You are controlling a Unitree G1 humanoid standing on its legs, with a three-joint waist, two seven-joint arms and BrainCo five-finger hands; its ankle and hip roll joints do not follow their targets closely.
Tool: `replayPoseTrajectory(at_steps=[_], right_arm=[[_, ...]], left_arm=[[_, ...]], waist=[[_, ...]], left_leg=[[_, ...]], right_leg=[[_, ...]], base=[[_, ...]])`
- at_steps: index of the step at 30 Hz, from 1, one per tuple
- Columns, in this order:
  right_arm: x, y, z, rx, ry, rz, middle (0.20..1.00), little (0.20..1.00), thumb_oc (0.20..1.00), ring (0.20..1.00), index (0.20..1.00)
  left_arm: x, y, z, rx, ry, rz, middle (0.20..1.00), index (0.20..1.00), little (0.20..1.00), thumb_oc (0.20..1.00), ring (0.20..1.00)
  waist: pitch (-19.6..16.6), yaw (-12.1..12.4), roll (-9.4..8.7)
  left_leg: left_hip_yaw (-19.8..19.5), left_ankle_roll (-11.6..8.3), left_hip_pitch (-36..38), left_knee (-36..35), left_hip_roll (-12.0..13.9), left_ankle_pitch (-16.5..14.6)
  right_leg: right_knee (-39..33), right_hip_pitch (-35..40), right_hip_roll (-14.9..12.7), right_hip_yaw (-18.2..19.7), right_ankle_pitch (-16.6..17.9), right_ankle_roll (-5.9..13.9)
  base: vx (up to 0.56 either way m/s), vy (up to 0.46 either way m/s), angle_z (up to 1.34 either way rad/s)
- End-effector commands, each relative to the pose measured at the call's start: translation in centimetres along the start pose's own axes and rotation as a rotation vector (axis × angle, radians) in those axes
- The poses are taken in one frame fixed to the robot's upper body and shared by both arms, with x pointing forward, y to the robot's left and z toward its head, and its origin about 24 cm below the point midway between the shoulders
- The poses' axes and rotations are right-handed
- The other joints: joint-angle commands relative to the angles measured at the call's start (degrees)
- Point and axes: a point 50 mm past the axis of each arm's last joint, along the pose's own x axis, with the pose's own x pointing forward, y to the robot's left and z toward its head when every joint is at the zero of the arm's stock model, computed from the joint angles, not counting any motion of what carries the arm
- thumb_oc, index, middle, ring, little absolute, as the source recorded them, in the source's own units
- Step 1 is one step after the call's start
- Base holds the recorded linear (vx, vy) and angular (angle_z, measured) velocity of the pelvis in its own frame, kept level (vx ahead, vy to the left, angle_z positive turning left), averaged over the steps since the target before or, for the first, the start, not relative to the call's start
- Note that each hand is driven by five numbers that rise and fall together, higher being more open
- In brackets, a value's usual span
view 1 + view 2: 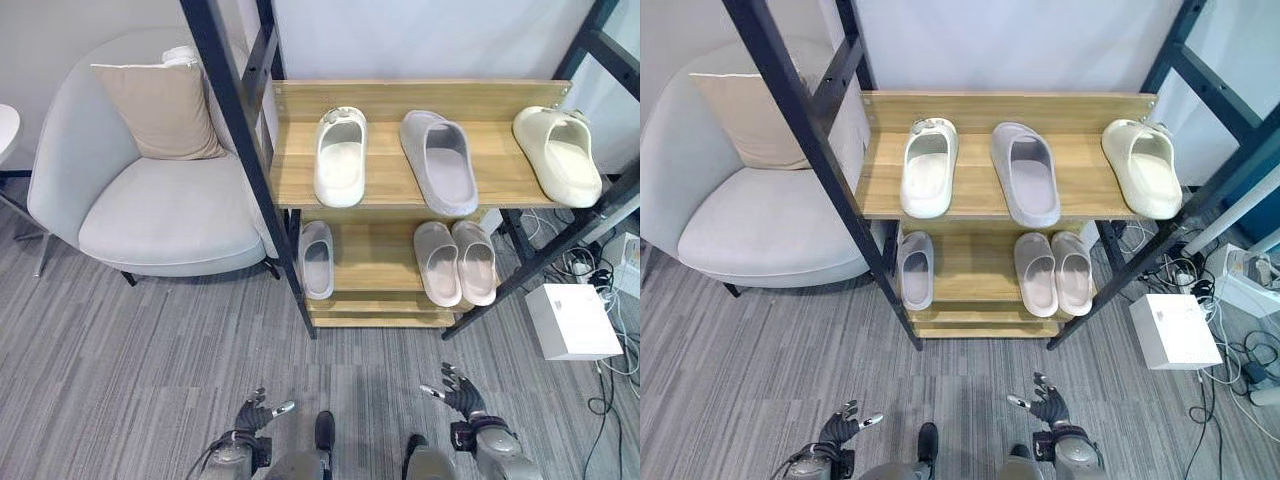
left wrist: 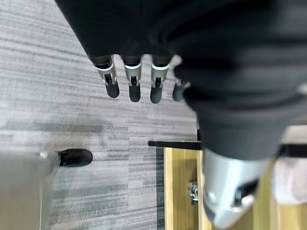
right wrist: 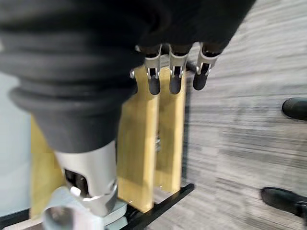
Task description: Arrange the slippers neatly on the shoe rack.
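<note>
A wooden shoe rack (image 1: 300, 160) with a black frame stands ahead. On its top shelf lie a white slipper (image 1: 340, 156), a grey slipper (image 1: 439, 160) and a cream slipper (image 1: 557, 153), spaced apart. The lower shelf holds one grey slipper (image 1: 316, 258) at the left and a pinkish pair (image 1: 456, 261) side by side at the right. My left hand (image 1: 256, 414) and right hand (image 1: 461, 393) hang low over the carpet in front of the rack, both open and empty, fingers (image 2: 134, 81) straight.
A grey armchair (image 1: 160, 215) with a beige cushion (image 1: 157, 110) stands left of the rack. A white box (image 1: 572, 320) and loose cables (image 1: 610, 365) lie on the floor at the right. Grey carpet (image 1: 120, 370) spreads in front.
</note>
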Motion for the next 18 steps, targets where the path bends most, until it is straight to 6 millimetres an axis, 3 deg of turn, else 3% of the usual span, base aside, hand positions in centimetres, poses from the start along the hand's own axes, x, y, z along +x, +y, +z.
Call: replayPoseTrajectory(at_steps=[1, 4, 6, 9, 12, 15, 16, 18], right_arm=[[0.4, -0.9, 2.1, -0.020, -0.084, -0.014, 1.000, 1.000, 1.000, 1.000, 1.000], [0.2, -1.2, 1.7, -0.016, -0.072, -0.024, 1.000, 1.000, 1.000, 1.000, 1.000], [0.0, -1.4, 1.0, -0.015, -0.050, -0.024, 1.000, 1.000, 1.000, 1.000, 1.000], [-0.2, -1.9, 0.8, -0.012, -0.044, -0.028, 1.000, 1.000, 1.000, 1.000, 1.000], [-0.1, -2.3, 1.1, -0.023, -0.056, -0.028, 1.000, 1.000, 1.000, 1.000, 1.000], [-0.1, -2.5, 1.0, -0.039, -0.049, -0.032, 1.000, 1.000, 1.000, 1.000, 1.000], [-0.4, -2.8, 0.8, -0.047, -0.045, -0.041, 1.000, 1.000, 1.000, 1.000, 1.000], [-0.5, -2.8, 0.7, -0.050, -0.042, -0.039, 1.000, 1.000, 1.000, 1.000, 1.000]], left_arm=[[0.5, -0.2, 2.5, -0.026, -0.095, -0.001, 1.000, 1.000, 1.000, 1.000, 1.000], [0.5, -0.2, 2.4, -0.025, -0.092, -0.001, 1.000, 1.000, 1.000, 1.000, 1.000], [0.4, -0.3, 1.8, -0.030, -0.071, -0.002, 1.000, 1.000, 1.000, 1.000, 1.000], [0.4, -0.7, 1.6, -0.039, -0.062, -0.016, 1.000, 1.000, 1.000, 1.000, 1.000], [0.4, -1.1, 2.0, -0.039, -0.072, -0.026, 1.000, 1.000, 1.000, 1.000, 1.000], [0.5, -1.5, 2.1, -0.045, -0.075, -0.036, 1.000, 1.000, 1.000, 1.000, 1.000], [0.4, -1.7, 2.2, -0.025, -0.082, -0.047, 1.000, 1.000, 1.000, 1.000, 1.000], [0.3, -1.8, 2.3, -0.029, -0.090, -0.055, 1.000, 1.000, 1.000, 1.000, 1.000]], waist=[[2.2, -1.8, -0.13], [2.2, -2.7, -0.28], [1.3, -2.5, -0.65], [1.3, -2.1, -0.71], [2.3, -1.6, -1.30], [2.2, -0.9, -1.52], [1.9, -0.7, -1.32], [1.2, -1.0, -1.06]], left_leg=[[-3.4, -2.83, 3.0, 2.6, 2.1, -5.7], [-4.7, -3.88, 5.2, 3.6, 2.6, -7.4], [-4.7, -4.65, 5.5, 5.7, 3.3, -8.1], [-5.7, -6.66, 3.2, 13.7, 3.3, -5.2], [-7.3, -7.32, -0.1, 20.9, 1.7, -3.2], [-6.6, -6.70, -2.1, 15.6, 1.8, -4.7], [-4.5, -6.47, -4.3, 11.5, 3.1, -3.1], [-3.3, -6.35, -2.8, 9.0, 3.8, -2.9]], right_leg=[[-10.7, 1.6, 4.1, 0.8, 7.5, -0.10], [-12.0, 2.6, 4.4, 2.0, 7.9, 0.03], [-12.8, 4.6, 5.1, 1.9, 7.6, -1.24], [-13.6, 7.7, 6.1, 1.0, 6.6, -2.86], [-13.4, 9.2, 5.9, 0.9, 5.8, -3.89], [-14.1, 10.9, 6.1, 1.1, 4.5, -4.03], [-13.9, 11.7, 6.4, 0.0, 3.8, -3.72], [-14.2, 12.2, 6.9, -0.2, 3.6, -3.79]], base=[[0.30, -0.154, 0.03], [0.24, -0.169, 0.37], [0.28, -0.258, 0.60], [0.16, -0.217, 0.23], [0.07, -0.118, 0.14], [0.12, -0.080, 0.05], [0.15, -0.052, 0.07], [0.08, -0.022, 0.16]])
